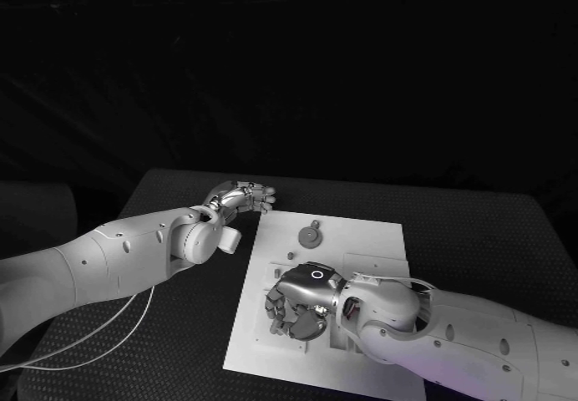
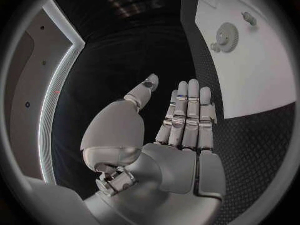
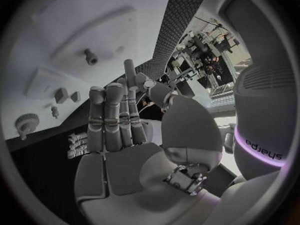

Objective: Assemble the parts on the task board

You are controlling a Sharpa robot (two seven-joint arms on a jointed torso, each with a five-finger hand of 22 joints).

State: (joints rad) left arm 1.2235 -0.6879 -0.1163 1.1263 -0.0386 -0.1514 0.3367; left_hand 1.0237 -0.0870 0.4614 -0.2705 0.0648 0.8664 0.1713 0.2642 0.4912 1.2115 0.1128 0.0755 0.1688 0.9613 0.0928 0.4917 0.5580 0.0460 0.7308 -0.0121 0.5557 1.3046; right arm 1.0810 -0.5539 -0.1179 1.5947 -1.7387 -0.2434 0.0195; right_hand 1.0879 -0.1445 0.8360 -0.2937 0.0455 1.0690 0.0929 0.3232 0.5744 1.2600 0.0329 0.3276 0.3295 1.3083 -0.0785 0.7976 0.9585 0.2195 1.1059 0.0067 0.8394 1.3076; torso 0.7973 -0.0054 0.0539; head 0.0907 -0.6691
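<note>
The right hand [image 1: 301,301] hangs palm-down over the near-middle of the task board [image 1: 362,242]. Its fingers [image 3: 112,115] are curled toward the thumb, a small cylindrical peg held between them. From behind that wrist, the board spreads beyond the fingertips, with a small peg [image 3: 91,58] standing up in a raised block and 2 little parts [image 3: 66,95] close together beside it.

The left hand [image 1: 241,198] sits just off the board's far left corner, above the black table [image 1: 482,225]. Its fingers [image 2: 187,110] are stretched flat, the thumb angled away, and it holds nothing.

A round gear [image 1: 311,237] lies on the far part of the board, well apart from both hands; the left wrist view shows its toothed rim [image 2: 226,36].
</note>
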